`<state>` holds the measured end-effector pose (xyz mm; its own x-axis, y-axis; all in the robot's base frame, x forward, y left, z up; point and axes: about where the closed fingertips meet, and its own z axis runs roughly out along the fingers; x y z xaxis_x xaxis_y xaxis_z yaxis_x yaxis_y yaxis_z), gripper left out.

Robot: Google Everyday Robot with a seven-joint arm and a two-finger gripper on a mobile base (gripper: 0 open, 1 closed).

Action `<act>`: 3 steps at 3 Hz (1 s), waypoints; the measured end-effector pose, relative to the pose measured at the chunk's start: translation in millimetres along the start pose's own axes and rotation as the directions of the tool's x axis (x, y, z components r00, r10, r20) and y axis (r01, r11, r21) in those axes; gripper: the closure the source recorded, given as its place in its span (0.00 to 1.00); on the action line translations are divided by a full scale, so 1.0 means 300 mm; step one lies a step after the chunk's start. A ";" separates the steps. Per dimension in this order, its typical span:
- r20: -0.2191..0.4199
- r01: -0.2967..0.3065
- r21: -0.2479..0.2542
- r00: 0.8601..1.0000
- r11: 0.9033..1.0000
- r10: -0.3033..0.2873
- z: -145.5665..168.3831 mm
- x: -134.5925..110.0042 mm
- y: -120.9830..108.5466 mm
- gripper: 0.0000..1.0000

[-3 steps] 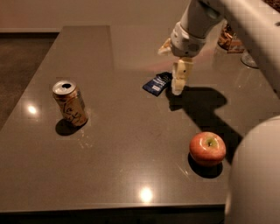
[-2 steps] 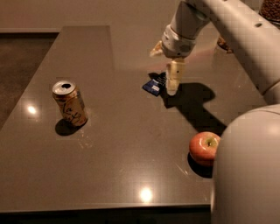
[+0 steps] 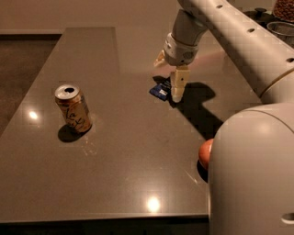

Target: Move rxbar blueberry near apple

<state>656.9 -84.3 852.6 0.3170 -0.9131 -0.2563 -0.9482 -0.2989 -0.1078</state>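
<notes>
The rxbar blueberry (image 3: 160, 91), a small flat dark-blue wrapper with a white patch, lies on the dark table (image 3: 119, 156) right of centre, towards the back. My gripper (image 3: 169, 82) hangs over its right end. It is open, with one long finger (image 3: 178, 85) reaching down to the table just right of the bar and the other finger up and to the left. The apple (image 3: 205, 154) is at the front right. Only a red-orange sliver of it shows beside my arm's large white housing (image 3: 252, 174).
A gold drink can (image 3: 73, 108) stands upright at the left of the table. Jars or bowls (image 3: 282, 11) sit at the far right back. The table's front edge runs along the bottom, its left edge slants along the left.
My gripper has moved left and lower, from beside the bar's right edge to over its right end. My arm housing now covers most of the apple. Bar and can have not moved.
</notes>
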 end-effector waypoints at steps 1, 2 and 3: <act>-0.029 0.014 -0.020 0.999 1.000 -0.015 0.018 0.017 -0.006 0.36; -0.043 0.027 -0.035 0.999 0.999 -0.029 0.010 0.015 -0.005 0.60; -0.039 0.030 -0.034 0.999 0.999 -0.031 -0.017 0.007 0.032 0.83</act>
<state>648.5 -90.5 855.7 0.3451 -0.9135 -0.2154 -0.9386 -0.3350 -0.0830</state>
